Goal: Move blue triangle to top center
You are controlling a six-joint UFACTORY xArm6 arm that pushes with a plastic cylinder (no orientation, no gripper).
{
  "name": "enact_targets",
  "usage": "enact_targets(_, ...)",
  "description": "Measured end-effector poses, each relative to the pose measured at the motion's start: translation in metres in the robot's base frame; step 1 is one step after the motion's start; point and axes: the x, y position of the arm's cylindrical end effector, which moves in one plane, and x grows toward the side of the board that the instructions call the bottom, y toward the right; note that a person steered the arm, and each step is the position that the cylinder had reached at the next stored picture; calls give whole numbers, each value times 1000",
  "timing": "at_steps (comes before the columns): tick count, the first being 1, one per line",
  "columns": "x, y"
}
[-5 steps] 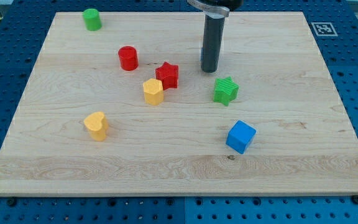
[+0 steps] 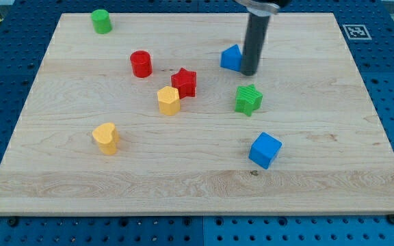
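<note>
My tip stands on the board in the upper middle of the frame, a little right of centre, with the dark rod rising straight out of the top edge. It has no jaws to open or close and holds nothing; it can only push. It sits against the right flank of the blue triangle, touching it or very nearly so, and part of the block's right edge is hidden behind the rod. That placement makes sense for a shove toward the view's left and upward, since top centre lies up and slightly left of where the triangle now rests, so I judge the block close to its goal but not yet there. Just below my tip, near but apart, is the green star. Left of that the red star and the yellow hexagonal block stand just beside each other, with the red cylinder further left. The yellow heart is at lower left, the blue cube at lower right, the green cylinder in the upper left corner, all well away from the likely path.
</note>
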Motion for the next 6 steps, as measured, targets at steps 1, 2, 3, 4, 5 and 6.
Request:
enact_targets(1, -15, -50)
enact_targets(2, -35, -58)
enact_targets(3, -41, -41)
enact_targets(4, -65, -43)
enact_targets(5, -88, -49)
enact_targets(6, -90, -53)
